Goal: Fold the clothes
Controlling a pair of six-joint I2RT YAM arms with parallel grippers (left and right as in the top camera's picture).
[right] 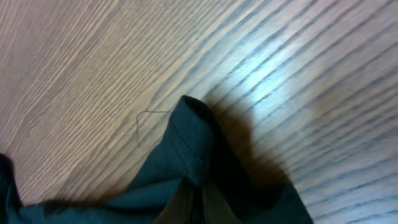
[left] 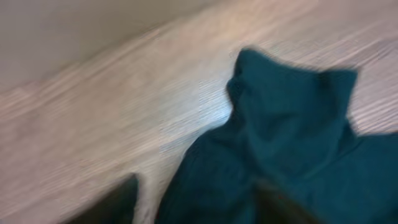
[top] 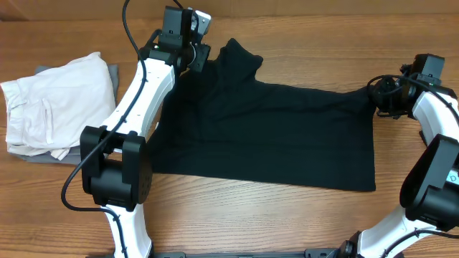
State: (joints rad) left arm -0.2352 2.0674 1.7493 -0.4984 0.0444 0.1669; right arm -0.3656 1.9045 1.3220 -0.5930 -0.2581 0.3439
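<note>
- Wood-grain table [top: 287,222] is filling all three views.
- Left arm [top: 140,93] is reaching far across the table, stretched almost straight, with its wrist bending inward at the end.
- Left gripper [top: 192,51] is hanging at the shirt's [top: 272,136] far corner. Its wrist view is blurred, but the dark fingers [left: 118,202] are standing apart, so the jaws are open.
- Just ahead of that gripper a sleeve [left: 292,124] is lying rumpled and poking away from the shirt's body.
- Right arm [top: 437,107] is folding back on itself at the elbow, its wrist turning inward toward the shirt.
- Right gripper [top: 379,92] is clamping the shirt's other far corner, and the fabric is drawing to a point into it.
- In its wrist view a stitched hem [right: 186,140] is peaking up just ahead of the fingers, with a loose thread [right: 140,121] beside it.
- Between the two grippers the shirt is lying mostly flat, its long axis running from one gripper toward the other.
- An off-white garment [top: 50,100] is lying folded on the outer side of the left arm, well apart from that gripper.
</note>
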